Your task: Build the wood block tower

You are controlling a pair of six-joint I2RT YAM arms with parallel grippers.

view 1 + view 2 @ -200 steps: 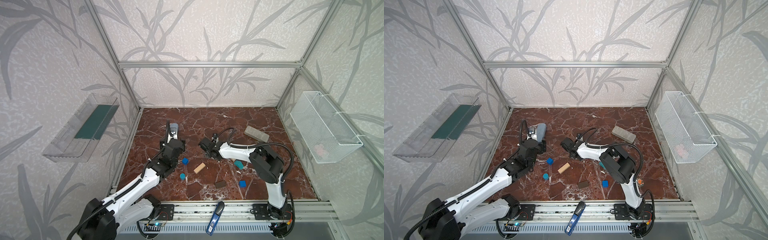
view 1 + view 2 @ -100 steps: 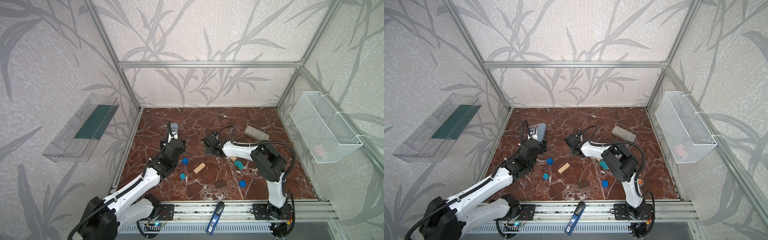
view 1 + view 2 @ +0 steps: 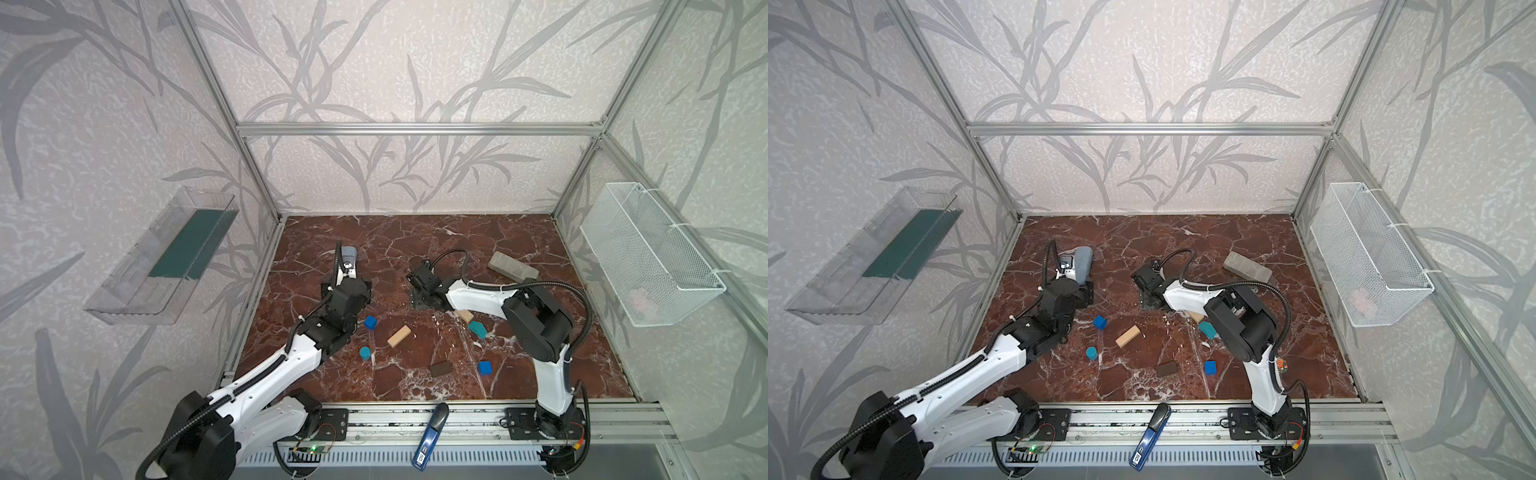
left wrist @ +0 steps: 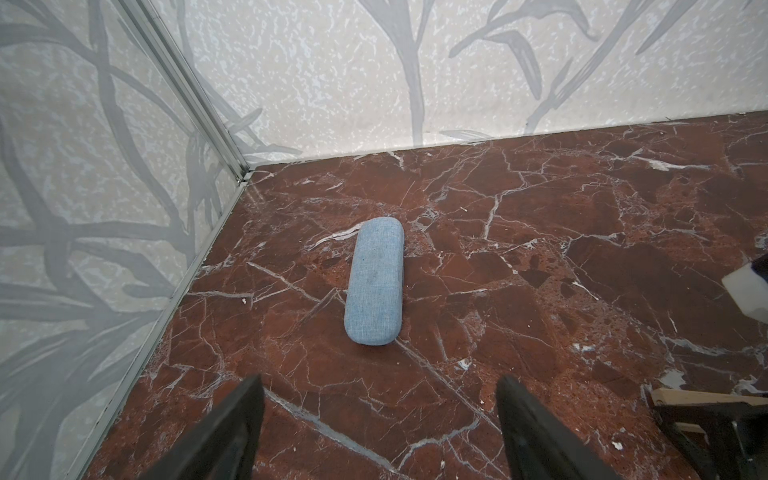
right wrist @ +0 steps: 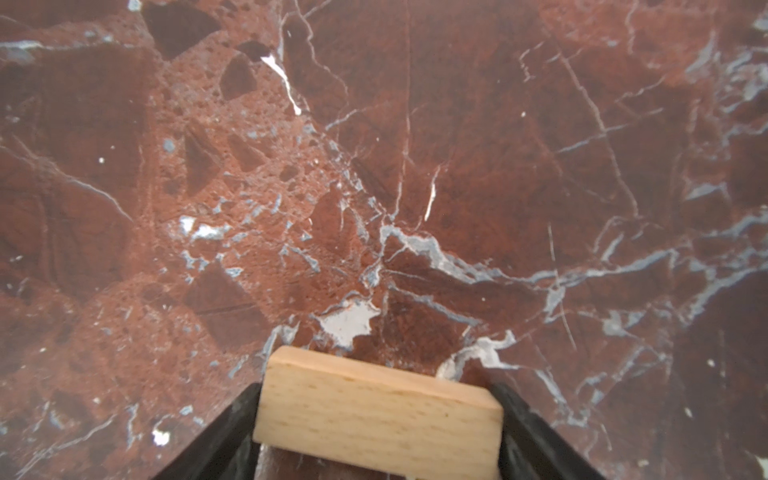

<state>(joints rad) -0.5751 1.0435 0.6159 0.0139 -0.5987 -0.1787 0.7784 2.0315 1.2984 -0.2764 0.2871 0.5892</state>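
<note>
The wood blocks lie scattered singly on the marble floor; no tower stands in any view. Between the arms are a blue cube [image 3: 370,322], a pale bar [image 3: 399,336] and a blue cylinder [image 3: 365,353]. Nearer the front lie a dark brown bar [image 3: 441,368] and another blue cube [image 3: 484,367]. A teal piece [image 3: 478,329] and a pale bar [image 3: 464,316] sit partly under the right arm. My right gripper [image 5: 375,388] [image 3: 420,300], low over the floor, is opening lengthwise around a pale bar [image 5: 374,415]. My left gripper [image 4: 379,382] [image 3: 348,287] is open and empty.
A grey-blue case [image 4: 375,286] lies just beyond the left gripper, near the left wall. A grey brick [image 3: 513,266] lies at the back right. A wire basket [image 3: 648,253] and a clear tray [image 3: 166,257] hang on the side walls. A blue tool [image 3: 430,432] rests on the front rail.
My right gripper has shifted a little to the right and toward the back with the pale bar. The left arm and the loose blocks have stayed put.
</note>
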